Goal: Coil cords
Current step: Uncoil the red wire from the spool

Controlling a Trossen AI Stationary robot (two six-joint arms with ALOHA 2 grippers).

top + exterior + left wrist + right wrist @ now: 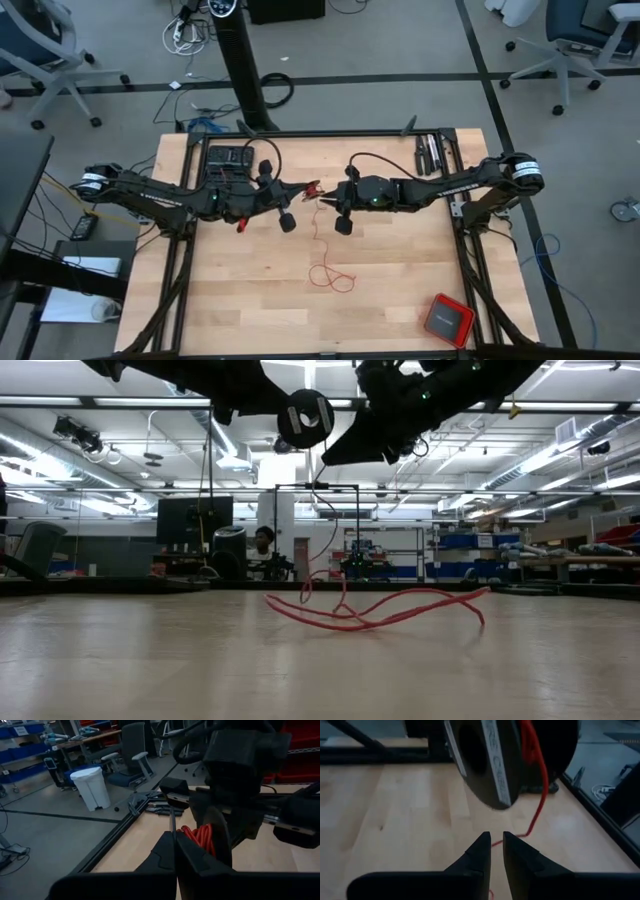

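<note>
Between the two raised grippers, a small coil of red cord (201,836) sits at the shut left gripper (312,187); right gripper (328,201) slightly parted, empty. Below them a tail of cord lies loose on the table (400,280), uncoiled.

One red cord (322,262), one red box (447,319), two arms

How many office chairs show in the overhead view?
2: one chair at top left and one chair at top right. More may sit out of frame.
</note>
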